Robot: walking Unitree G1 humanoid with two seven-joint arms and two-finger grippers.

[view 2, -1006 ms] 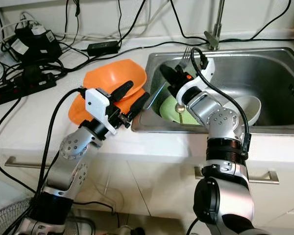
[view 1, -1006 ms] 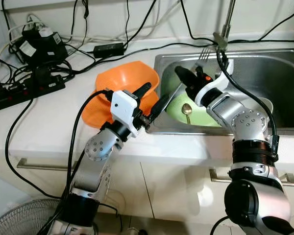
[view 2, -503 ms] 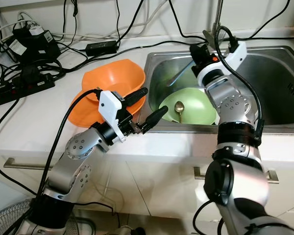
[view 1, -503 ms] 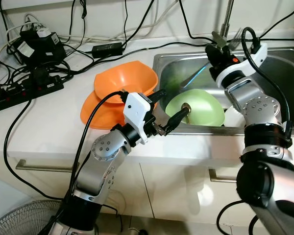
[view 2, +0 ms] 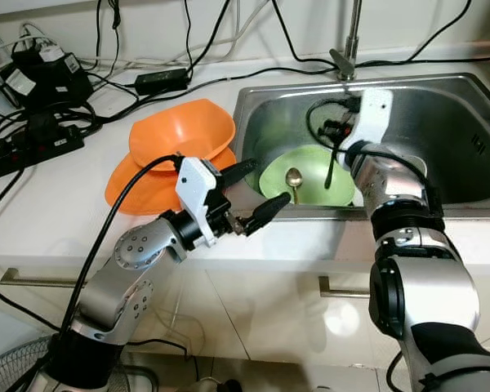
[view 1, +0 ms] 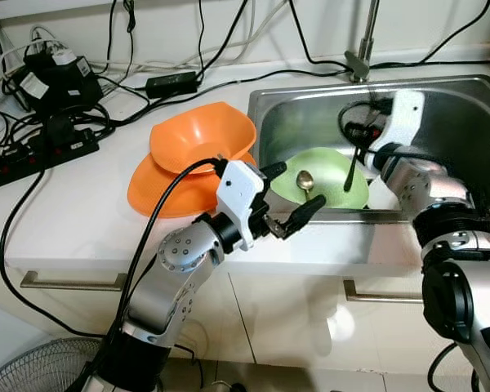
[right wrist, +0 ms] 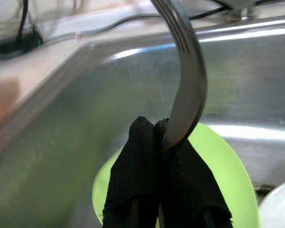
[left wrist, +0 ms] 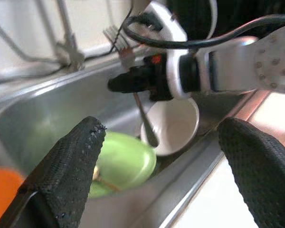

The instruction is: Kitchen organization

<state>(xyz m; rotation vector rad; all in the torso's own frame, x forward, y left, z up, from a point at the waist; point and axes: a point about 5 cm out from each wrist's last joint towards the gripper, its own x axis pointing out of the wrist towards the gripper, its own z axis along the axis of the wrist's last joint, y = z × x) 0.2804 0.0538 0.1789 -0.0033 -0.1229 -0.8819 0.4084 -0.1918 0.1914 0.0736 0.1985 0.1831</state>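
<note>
Fork (right wrist: 187, 90) clamped in right gripper (right wrist: 156, 142) above green bowl (view 1: 331, 175) in sink (view 1: 465, 122) — spoon (view 1: 305, 180) in bowl. Left gripper (view 1: 290, 200) spread wide, holding nothing, at sink's front edge.

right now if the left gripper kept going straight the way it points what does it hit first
Probably the green bowl in the sink. The left gripper is open at the sink's front edge, pointing in over it; its wrist view shows the bowl low between the fingers, the white bowl and right gripper behind. Depth is unclear.
</note>
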